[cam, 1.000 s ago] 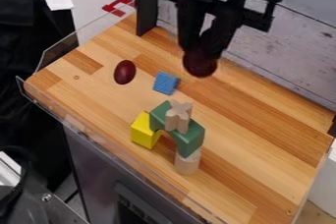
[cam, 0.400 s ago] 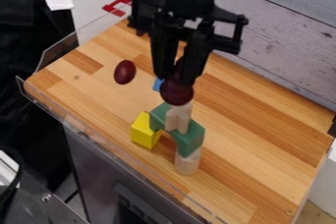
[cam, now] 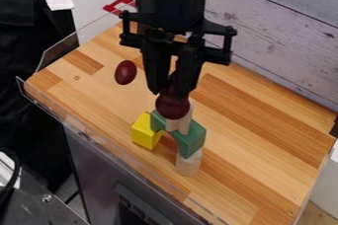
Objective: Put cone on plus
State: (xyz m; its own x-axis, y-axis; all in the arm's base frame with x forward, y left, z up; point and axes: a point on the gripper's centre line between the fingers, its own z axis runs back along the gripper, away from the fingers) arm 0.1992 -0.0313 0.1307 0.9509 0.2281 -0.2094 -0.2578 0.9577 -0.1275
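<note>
Now that the gripper (cam: pixel 172 92), clamped on the cone (cam: pixel 172 106), has come down over the plus (cam: pixel 180 124), placement looks nearly complete; checking alignment before release seems wise.

A maroon egg (cam: pixel 125 72) lies on the board (cam: pixel 264 142), apart from a yellow block (cam: pixel 144 132), green arch (cam: pixel 191 140) and pale cylinder (cam: pixel 189 165).

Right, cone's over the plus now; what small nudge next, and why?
I'd ease the end effector slightly toward the picture's right before letting go. The cone it holds hides the top of the plus but seems to overhang it on the left, while the plus shows past it on the right. I can't tell whether they touch.
</note>
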